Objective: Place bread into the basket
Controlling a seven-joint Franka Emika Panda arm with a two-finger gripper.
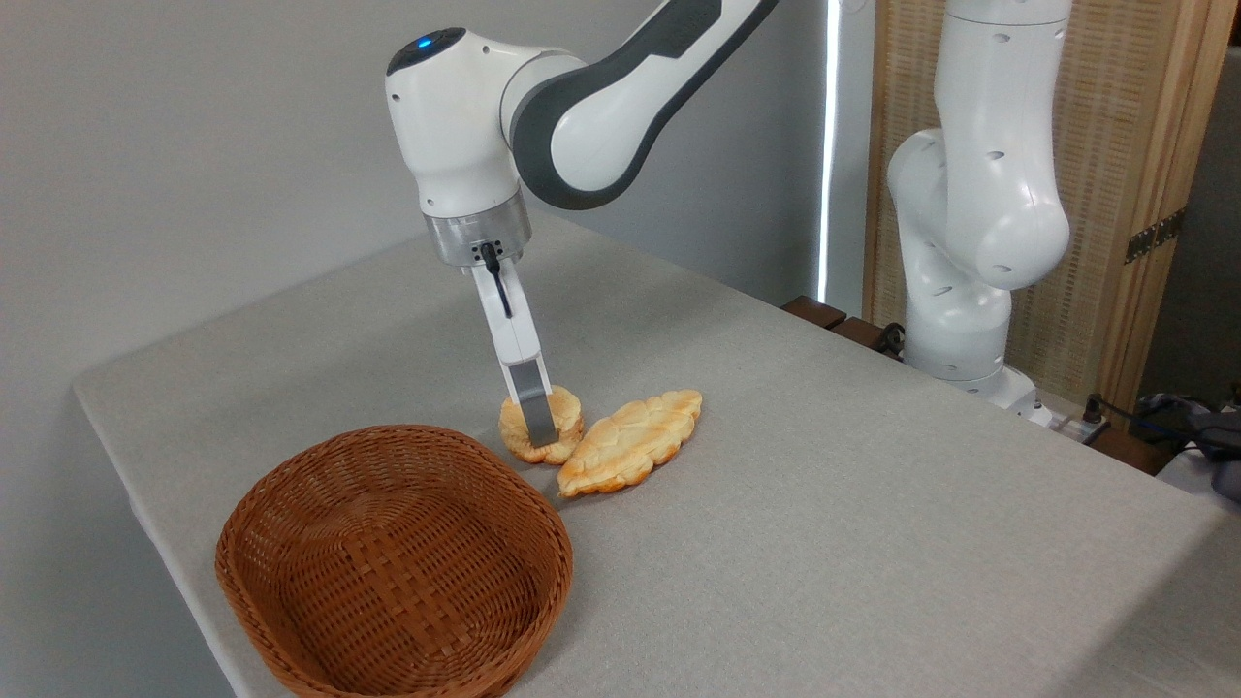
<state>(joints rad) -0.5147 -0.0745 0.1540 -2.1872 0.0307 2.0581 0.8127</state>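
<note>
gripper (536,419): down at the bun (539,424), near finger (533,402) across its front face. Far finger hidden, so can't tell if clamped or just straddling.
bun: on the table (873,504), just behind the basket (393,562) rim, touching or nearly touching the flat bread (632,441).
basket: holds nothing.
risk 1: shallow edge grip, bun may tip out on lift.
risk 2: flat bread so close it could get dragged along.
risk 3: low carry clips the rim, shoves the basket.
</note>
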